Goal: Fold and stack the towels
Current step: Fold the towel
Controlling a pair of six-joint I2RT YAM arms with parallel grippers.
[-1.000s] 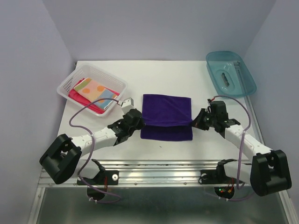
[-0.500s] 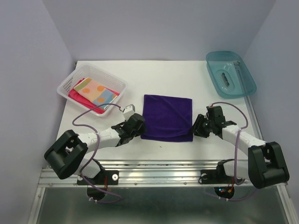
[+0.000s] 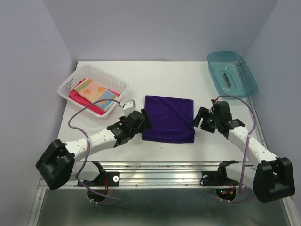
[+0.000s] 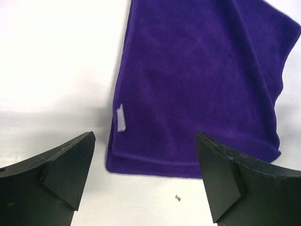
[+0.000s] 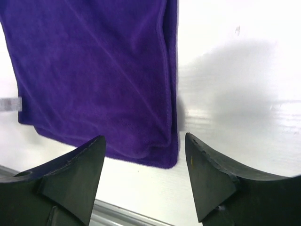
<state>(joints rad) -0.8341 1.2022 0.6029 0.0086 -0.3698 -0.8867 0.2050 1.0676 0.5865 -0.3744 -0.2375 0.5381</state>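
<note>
The purple towel lies folded, mid-worktop, right between the two: left end effector by its left edge, right end effector by its right (both spread wide, gripping nothing).

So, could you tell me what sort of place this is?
Likely a robot lab cell, not a home: plain lilac walls enclose a white table, with a purple towel, white basket and teal tray staged.

3 towels: purple towel between left gripper and right gripper; dotted orange towel and pink towel beyond left gripper. 1 basket, 1 teal tray, 2 grippers.
</note>
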